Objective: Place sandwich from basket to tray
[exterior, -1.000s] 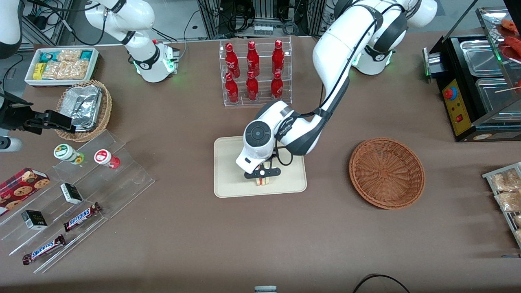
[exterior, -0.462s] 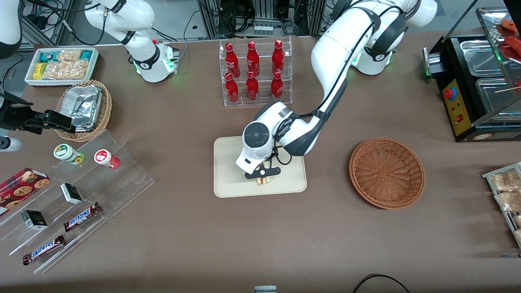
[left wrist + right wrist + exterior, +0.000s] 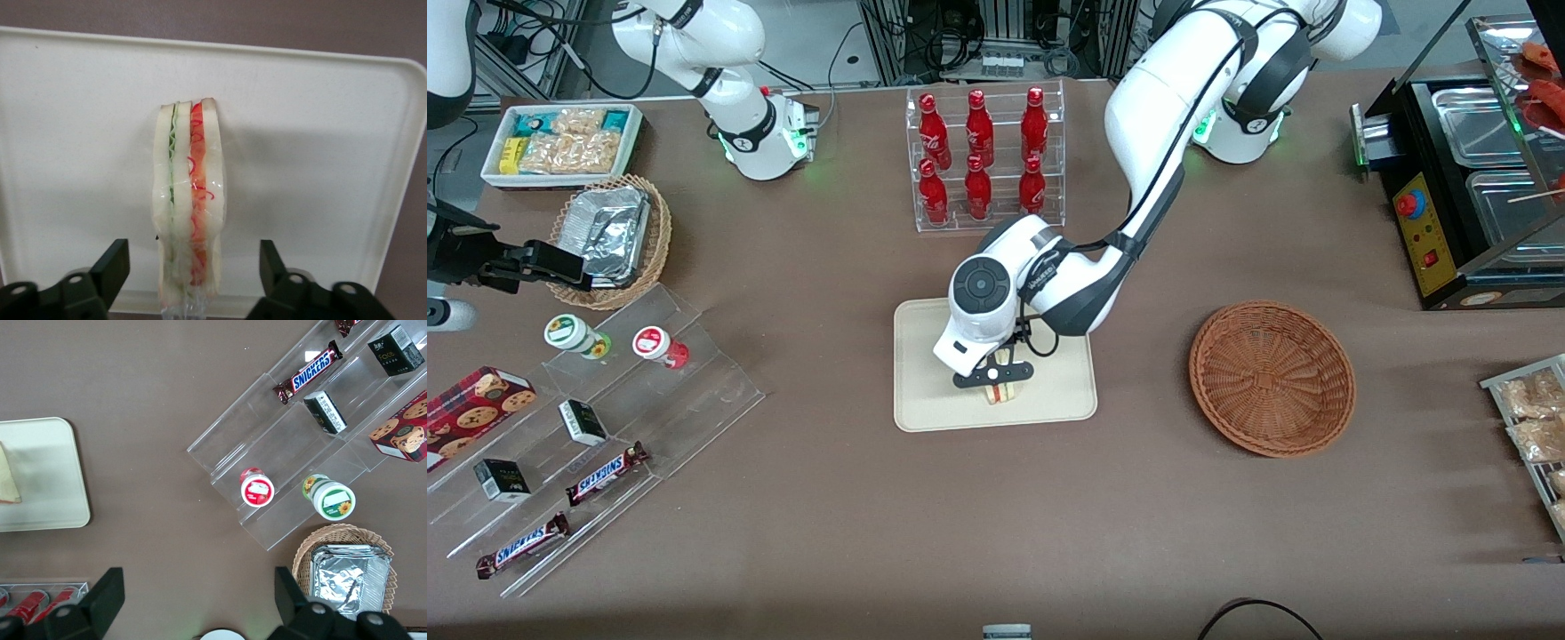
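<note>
The sandwich (image 3: pixel 1002 392) is sitting on the tray (image 3: pixel 925 404), standing up on its edge near the middle of the tray. In the wrist cam you can see its green and red filling stripes through the clear wrap (image 3: pixel 189 207). The gripper (image 3: pixel 993 375) hangs right over it, spread wide, with the fingers (image 3: pixel 113 267) well clear of the bread on both sides, so it's let go. The tray's cream rim (image 3: pixel 407 167) sits flat on the brown desk (image 3: pixel 996 516). Toward the working arm's end, the reddish wicker basket (image 3: pixel 1272 378) sits well apart from the tray. Farther back, the rack of red soda bottles (image 3: pixel 983 160) stands past the tray.
</note>
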